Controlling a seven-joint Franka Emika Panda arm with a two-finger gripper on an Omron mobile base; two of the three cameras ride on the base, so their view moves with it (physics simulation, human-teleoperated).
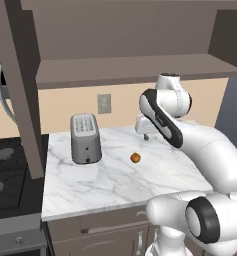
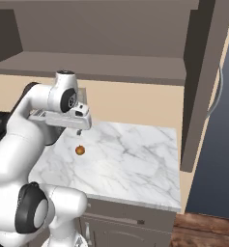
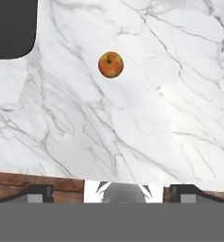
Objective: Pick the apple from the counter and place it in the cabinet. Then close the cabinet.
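My gripper [image 3: 111,193] is spread wide and holds nothing; it hangs above the marble surface [image 1: 105,185]. The apple [image 1: 135,158] lies alone on this surface, to the right of the silver toaster [image 1: 85,138] and apart from it. The cabinet [image 1: 125,50] above the toaster stands with its doors open, its shelf bare.

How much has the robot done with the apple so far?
Hardly anything yet. The apple sits on the marble counter, to the right of the toaster. The pincer hangs open above the counter, in front of the apple, holding nothing. The cabinet doors stand open, ready. Left to do: grab the apple, lift it onto the shelf, then shut the doors.
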